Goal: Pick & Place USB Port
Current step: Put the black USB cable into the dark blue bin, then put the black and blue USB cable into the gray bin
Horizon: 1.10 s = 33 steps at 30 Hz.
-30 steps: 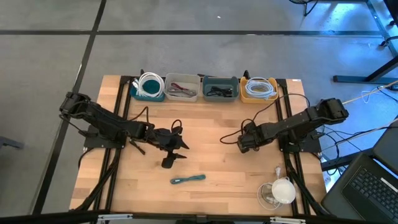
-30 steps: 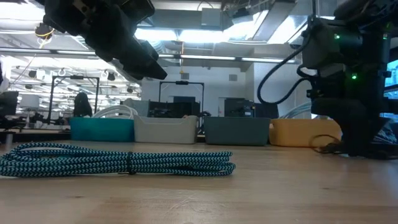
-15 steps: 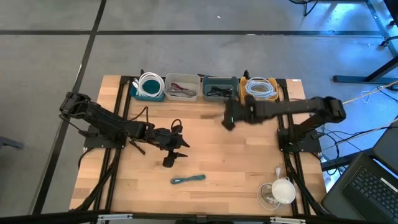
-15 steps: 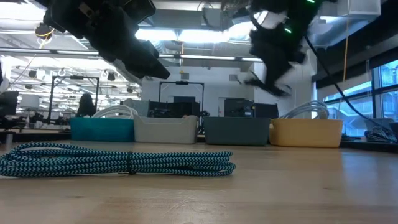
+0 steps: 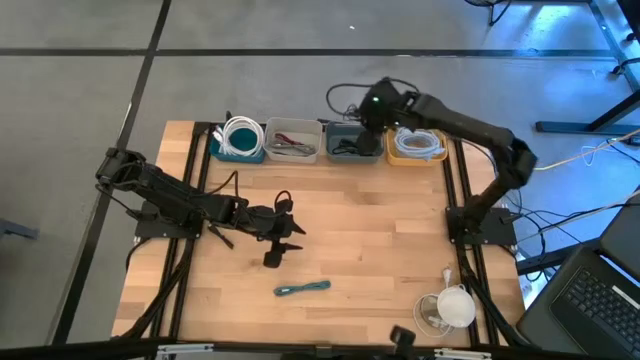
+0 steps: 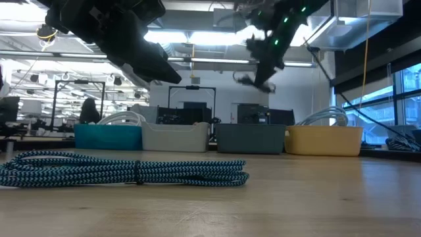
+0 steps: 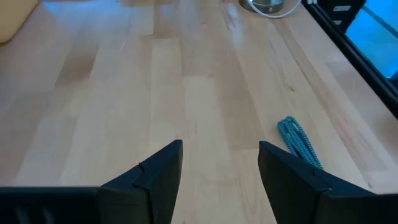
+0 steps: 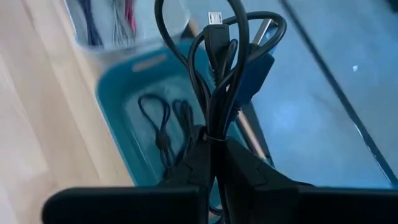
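A bundle of black USB cable (image 8: 214, 68), coiled and bound at its middle, is in my right gripper (image 8: 214, 146), which is shut on it. In the high view the right gripper (image 5: 373, 110) hovers high over the far row of bins, above the dark teal bin (image 5: 353, 143); the cable (image 5: 343, 97) loops out past the table's far edge. In the low view the right gripper (image 6: 263, 62) hangs well above the bins. My left gripper (image 5: 283, 245) waits open above the table's middle left. A teal braided cable (image 5: 303, 288) lies flat on the table near the front. My right gripper pinches the black cable bundle between its two fingers at the bound middle (image 8: 212, 138). The loops and plug ends (image 8: 214, 18) stick out beyond the fingertips. The bundle is lifted clear, above the dark teal bin (image 8: 134, 93), touching nothing else.
Several bins stand along the far edge: a teal one with white cable (image 5: 240, 140), a pale one with mixed cables (image 5: 293, 140), the dark teal one with black cables, a yellow one with white cable (image 5: 417, 143). A white cup (image 5: 455, 305) sits near the right front corner.
My right gripper, shut on the black cable, has risen from the table's right middle and swung toward the far edge, ending high above the dark teal bin. The cable came off the table and is now carried in the air.
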Motion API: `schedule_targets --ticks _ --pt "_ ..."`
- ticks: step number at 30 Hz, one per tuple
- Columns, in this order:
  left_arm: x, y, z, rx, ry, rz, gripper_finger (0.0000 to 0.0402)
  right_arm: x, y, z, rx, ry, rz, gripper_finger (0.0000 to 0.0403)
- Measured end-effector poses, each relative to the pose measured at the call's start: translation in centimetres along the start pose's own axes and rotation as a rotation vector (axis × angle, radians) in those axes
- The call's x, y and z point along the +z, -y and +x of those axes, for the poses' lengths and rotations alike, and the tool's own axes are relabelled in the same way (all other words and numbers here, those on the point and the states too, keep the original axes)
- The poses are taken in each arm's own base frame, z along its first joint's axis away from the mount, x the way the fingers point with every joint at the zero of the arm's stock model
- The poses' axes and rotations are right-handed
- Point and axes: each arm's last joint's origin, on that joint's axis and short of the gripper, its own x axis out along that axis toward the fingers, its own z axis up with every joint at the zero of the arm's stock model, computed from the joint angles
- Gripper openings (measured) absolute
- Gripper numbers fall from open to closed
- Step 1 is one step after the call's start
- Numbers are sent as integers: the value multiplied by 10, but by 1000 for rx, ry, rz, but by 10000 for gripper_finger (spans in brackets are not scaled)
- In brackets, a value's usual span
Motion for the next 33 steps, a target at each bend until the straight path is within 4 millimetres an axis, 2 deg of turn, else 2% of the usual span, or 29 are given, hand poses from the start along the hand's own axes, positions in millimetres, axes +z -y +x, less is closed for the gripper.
schedule_targets --ticks 9,16,22,30,33 --pt "1 0 0 4 7 -1 200 -6 0 85 49 -215 -86 21" --pt "1 0 0 4 7 -1 200 -18 -7 127 88 -308 -95 21" --pt "1 0 0 4 7 -1 200 -20 -8 134 84 -313 -90 32" --pt "1 0 0 4 7 -1 200 -19 -7 131 71 -314 -35 179" --pt "1 0 0 4 7 -1 200 -18 -6 125 67 -314 -11 219"
